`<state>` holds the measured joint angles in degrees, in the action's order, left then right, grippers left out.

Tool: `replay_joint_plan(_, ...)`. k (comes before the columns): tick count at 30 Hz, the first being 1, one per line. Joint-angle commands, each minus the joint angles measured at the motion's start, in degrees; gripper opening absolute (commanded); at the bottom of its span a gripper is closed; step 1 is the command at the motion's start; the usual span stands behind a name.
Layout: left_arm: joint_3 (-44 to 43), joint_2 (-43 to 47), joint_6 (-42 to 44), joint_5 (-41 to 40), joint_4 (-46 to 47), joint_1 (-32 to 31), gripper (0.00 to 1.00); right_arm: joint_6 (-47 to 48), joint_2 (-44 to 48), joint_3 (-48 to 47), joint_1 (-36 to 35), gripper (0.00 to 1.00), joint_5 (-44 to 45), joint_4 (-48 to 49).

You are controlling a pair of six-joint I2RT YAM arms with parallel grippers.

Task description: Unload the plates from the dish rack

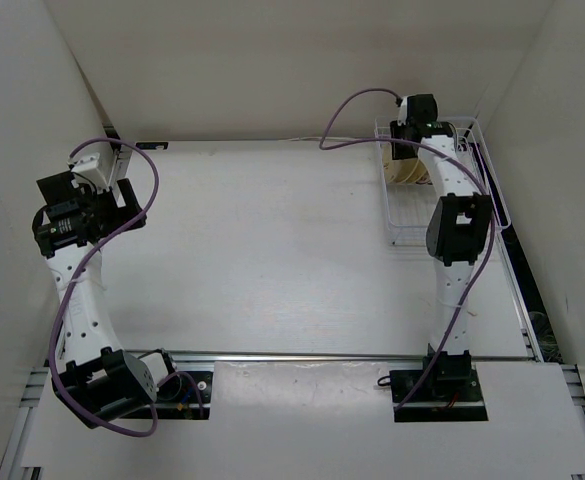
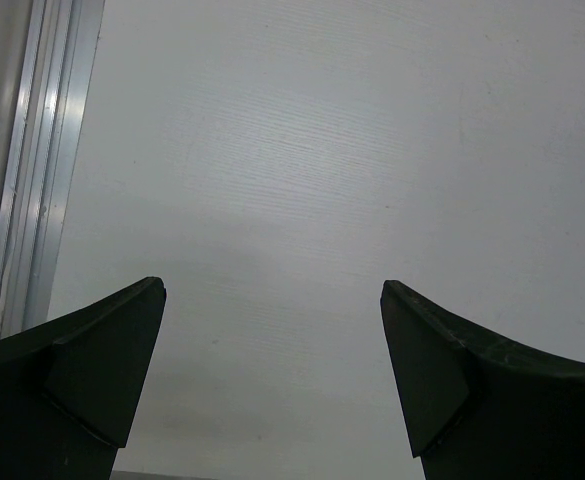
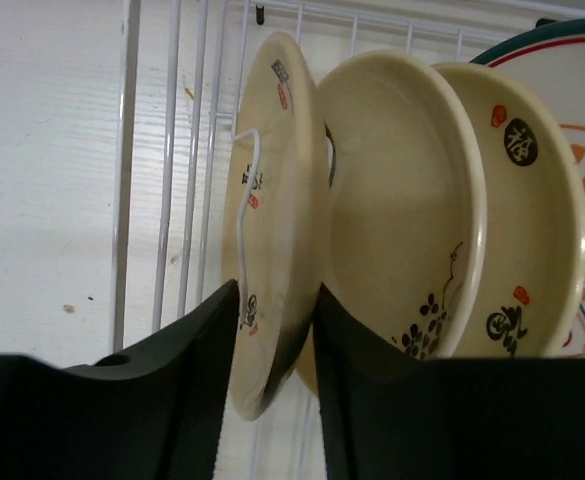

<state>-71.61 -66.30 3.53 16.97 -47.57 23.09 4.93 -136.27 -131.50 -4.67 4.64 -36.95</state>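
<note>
Plate (image 3: 280,170) in right hand (image 3: 277,292), arm (image 1: 454,190) outstretched

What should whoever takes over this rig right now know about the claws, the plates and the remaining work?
Left claw: open, holding nothing, over bare table on the left.
Right claw: in the dish rack at the far right, one finger on each face of the nearest cream plate; firm grip not confirmed.
Plates: second cream plate, third cream plate and the large white plate with the orange pattern stand upright beside it in the rack.
Done: no plate is out yet.
Left: secure and lift this plate, set it on the table, then the other three.
</note>
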Motion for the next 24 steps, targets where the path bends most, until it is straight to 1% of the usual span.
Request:
replay_joint_plan(1,0.4,0.8,-0.3,0.5,0.6,0.2,1.0,-0.6,-0.7,-3.0,0.3,0.38,-0.8,1.9)
replay_joint_plan(2,0.4,0.8,-0.3,0.5,0.6,0.2,1.0,-0.6,-0.7,-3.0,0.3,0.29,-0.8,1.9)
replay_joint_plan(4,0.9,0.8,-0.3,0.5,0.6,0.2,1.0,-0.6,-0.7,-3.0,0.3,0.19,-0.8,1.9)
replay_joint_plan(5,1.0,0.8,-0.3,0.5,0.6,0.2,1.0,-0.6,-0.7,-3.0,0.3,0.08,-0.8,1.9)
replay_joint_plan(7,1.0,0.8,-0.3,0.5,0.6,0.2,1.0,-0.6,0.6,-2.4,0.3,0.0,0.3,1.9)
replay_joint_plan(12,1.0,0.8,-0.3,0.5,0.6,0.2,1.0,-1.9,3.8,-1.4,-0.3,0.0,6.4,1.9)
replay_joint_plan(13,1.0,0.8,-0.3,1.0,0.6,0.2,1.0,-1.9,5.0,-0.7,-0.3,0.0,9.2,2.7)
replay_joint_plan(17,1.0,1.4,-0.3,1.0,0.6,0.2,1.0,-2.6,8.0,0.6,-2.1,0.0,15.8,4.0)
replay_joint_plan(18,1.0,2.1,-0.3,1.0,0.6,0.2,1.0,-3.1,9.3,1.2,-2.7,0.0,19.4,4.6)
replay_joint_plan(24,1.0,4.8,-0.8,2.1,0.6,0.2,1.0,-3.1,14.3,4.3,-4.5,0.0,29.4,7.2)
